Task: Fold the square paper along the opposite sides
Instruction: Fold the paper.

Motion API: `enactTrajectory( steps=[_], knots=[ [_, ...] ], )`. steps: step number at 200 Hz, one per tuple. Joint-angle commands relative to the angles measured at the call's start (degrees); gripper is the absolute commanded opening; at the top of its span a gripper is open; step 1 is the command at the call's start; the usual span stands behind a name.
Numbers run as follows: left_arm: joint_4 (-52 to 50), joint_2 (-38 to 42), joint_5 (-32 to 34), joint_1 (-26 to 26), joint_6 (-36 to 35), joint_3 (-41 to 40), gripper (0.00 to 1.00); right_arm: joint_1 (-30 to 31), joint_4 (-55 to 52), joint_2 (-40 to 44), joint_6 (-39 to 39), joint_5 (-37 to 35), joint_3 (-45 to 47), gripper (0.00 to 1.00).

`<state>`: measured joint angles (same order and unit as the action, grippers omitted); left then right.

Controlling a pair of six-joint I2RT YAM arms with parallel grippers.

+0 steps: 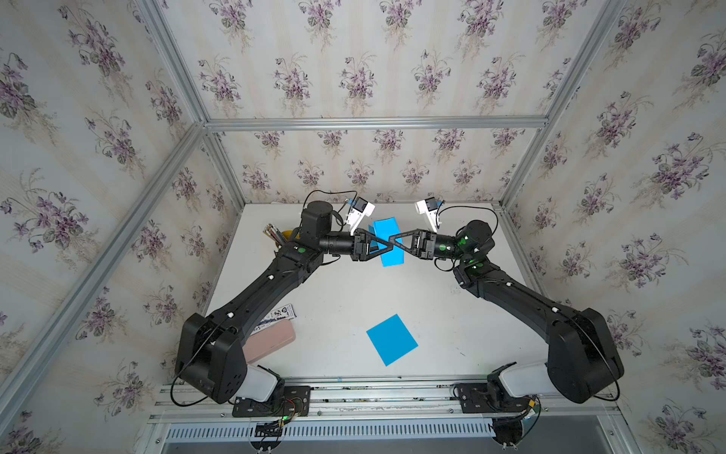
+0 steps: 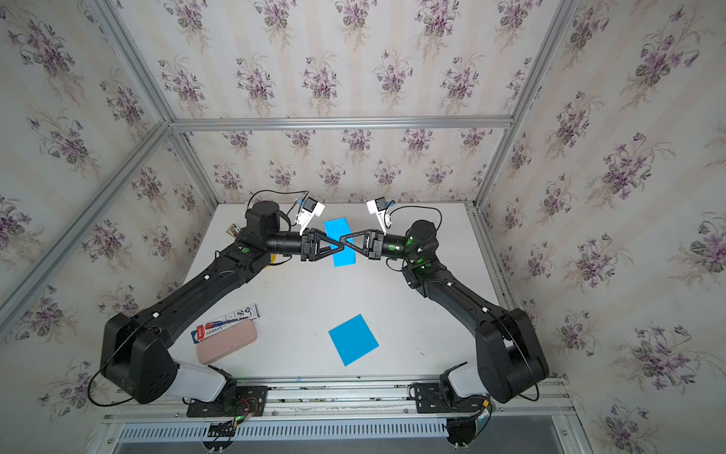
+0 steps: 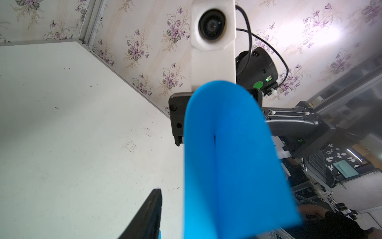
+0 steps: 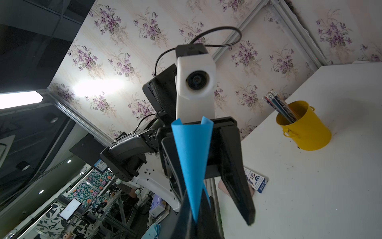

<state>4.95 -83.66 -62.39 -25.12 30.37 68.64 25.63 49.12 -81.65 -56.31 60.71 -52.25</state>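
Folded paper: the blue folded paper [image 1: 387, 230] is hanging above the counter [image 1: 334, 295] at 12 o'clock in both top views. It is curving into a soft loop, with no sharp crease showing.
Right gripper: the right gripper [image 1: 391, 239] is coming in from 3 o'clock and pinching the paper's 2 layers together, probably to keep the opposite sides matched.
Left gripper: the left gripper [image 1: 388, 248] is reaching in from 9 o'clock. Its jaws are standing wide around the paper, 1 finger well apart from it, so it is gripping nothing.
Spare sheet: the spare sheet [image 1: 392, 340] is lying flat at 6 o'clock.
Clutter: the pink case [image 1: 271, 340] at 8 o'clock and the yellow pencil cup [image 4: 303, 126] at 10 o'clock are sitting well apart from the work.
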Motion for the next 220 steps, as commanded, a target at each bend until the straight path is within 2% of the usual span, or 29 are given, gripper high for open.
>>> enactTrajectory(
  steps=[1, 71, 108, 124, 150, 163, 193, 209, 220],
  knots=[
    [8.6, 0.6, 0.2, 0.2, 3.4, -0.2, 0.47, 0.2, -0.4, -0.1, 1.6, 1.4, 0.0, 0.02],
    [20.4, 0.9, -2.6, 2.0, 9.2, -4.3, 0.49, 0.2, -0.9, -0.7, 2.0, 0.8, -0.4, 0.02],
    [20.0, 1.1, -2.3, 2.0, 9.2, -5.0, 0.31, -0.1, -1.4, -0.6, 2.1, 0.3, -0.8, 0.02],
    [19.0, 1.2, -2.2, 2.0, 8.9, -5.3, 0.34, -0.3, -1.5, -0.8, 2.1, -0.1, -1.0, 0.02],
    [20.3, 1.3, -2.8, 2.0, 10.0, -6.3, 0.45, -0.6, -1.5, -0.9, 2.0, -0.7, -1.2, 0.02],
    [22.3, 1.1, -3.4, 2.0, 11.1, -7.0, 0.46, -0.7, -1.3, -1.1, 1.9, -0.7, -1.3, 0.02],
    [24.4, 0.7, -3.9, 2.0, 12.6, -7.7, 0.3, -0.8, -1.3, -1.1, 1.9, -0.9, -1.3, 0.02],
    [25.0, 0.5, -4.2, 1.8, 13.2, -7.7, 0.28, -0.8, -1.3, -0.9, 1.9, -1.2, -1.3, 0.02],
    [25.0, 0.4, -4.3, 1.8, 13.3, -7.6, 0.17, -0.9, -1.4, -0.9, 1.9, -1.3, -1.3, 0.02]
  ],
)
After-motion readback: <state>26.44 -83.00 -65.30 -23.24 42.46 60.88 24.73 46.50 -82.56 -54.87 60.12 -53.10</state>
